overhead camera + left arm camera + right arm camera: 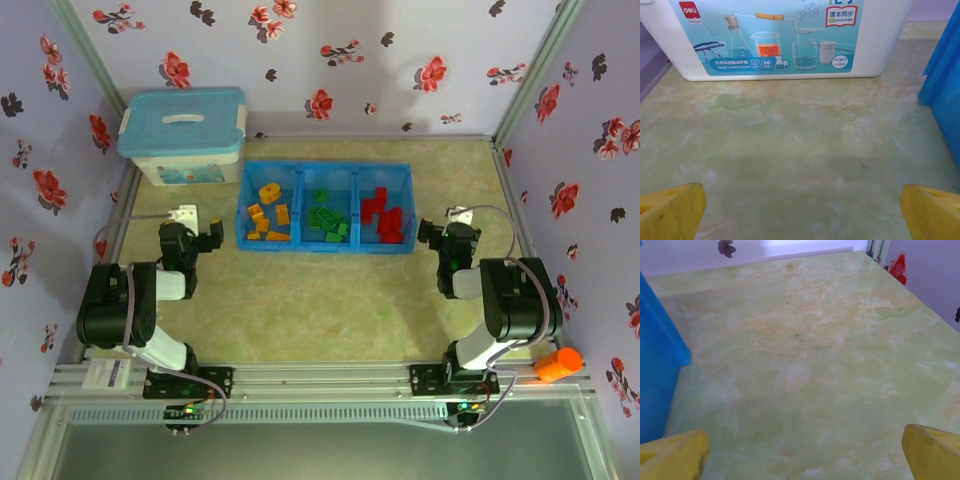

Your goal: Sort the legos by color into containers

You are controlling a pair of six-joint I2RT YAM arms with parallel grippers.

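The long blue tray (322, 248) lies at the table's far middle with three containers side by side. Orange-yellow legos (268, 214) fill the left one, green legos (325, 222) the middle, red legos (383, 214) the right. My left gripper (190, 231) hovers just left of the tray, open, yellow fingertips (675, 210) wide apart over bare table, the tray's wall (945, 85) to its right. My right gripper (448, 236) stands just right of the tray, open, with nothing between its fingertips (935, 450); the tray's corner (655, 375) is on its left.
A white storage box with a pale-blue lid (185, 135) stands at the back left, straight ahead of the left gripper (802, 212). Flowered walls close the table on three sides. An orange object (557, 363) lies by the right arm's base, off the tabletop.
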